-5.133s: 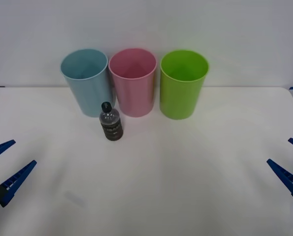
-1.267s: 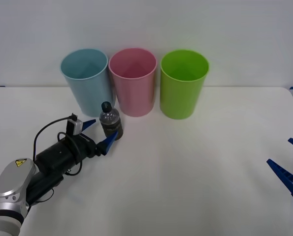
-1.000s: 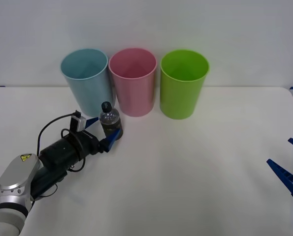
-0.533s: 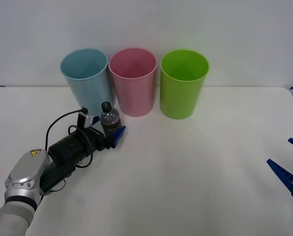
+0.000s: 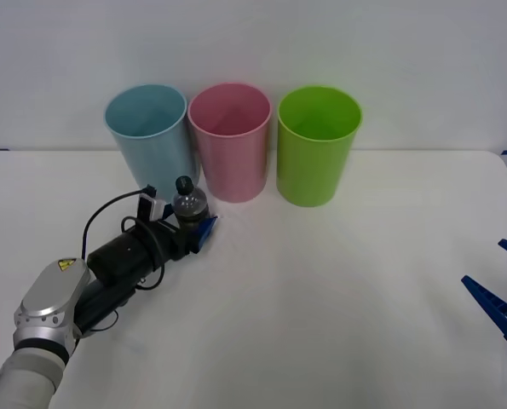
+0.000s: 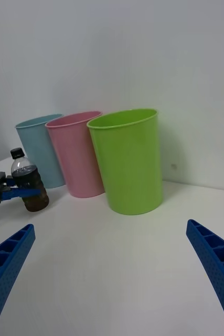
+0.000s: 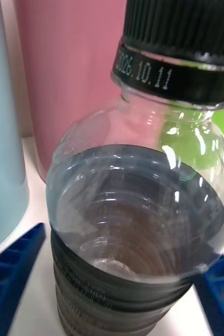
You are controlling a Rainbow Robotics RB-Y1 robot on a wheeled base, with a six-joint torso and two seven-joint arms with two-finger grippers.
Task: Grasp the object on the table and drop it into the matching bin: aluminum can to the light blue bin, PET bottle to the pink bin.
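Nothing has gone into a bin yet, so most of the job is still ahead. The PET bottle stands upright on the white bench, just in front of the gap between the light blue bin and the pink bin. A bright green bin stands in the same row, on the far side of the pink one. What is left, by my reckoning, is to make the grip firm, lift the bottle above the rims, carry it over the pink bin and let it go.

The left gripper has reached out low across the bench and sits around the lower part of the bottle, about level with its dark label. One blue finger is on each side of the body: the left wrist view shows them flanking the label, and the right wrist view shows a blue finger lying across the bottle's middle. They are drawn in narrow, roughly to the bottle's width. Whether they already press on the plastic or only sit just beside it I cannot say for sure from here. The bottle's base appears to rest on the bench, so it has not been lifted.

The right gripper waits at the bench's right edge, well apart from the bins, its fingers spread wide and holding nothing.
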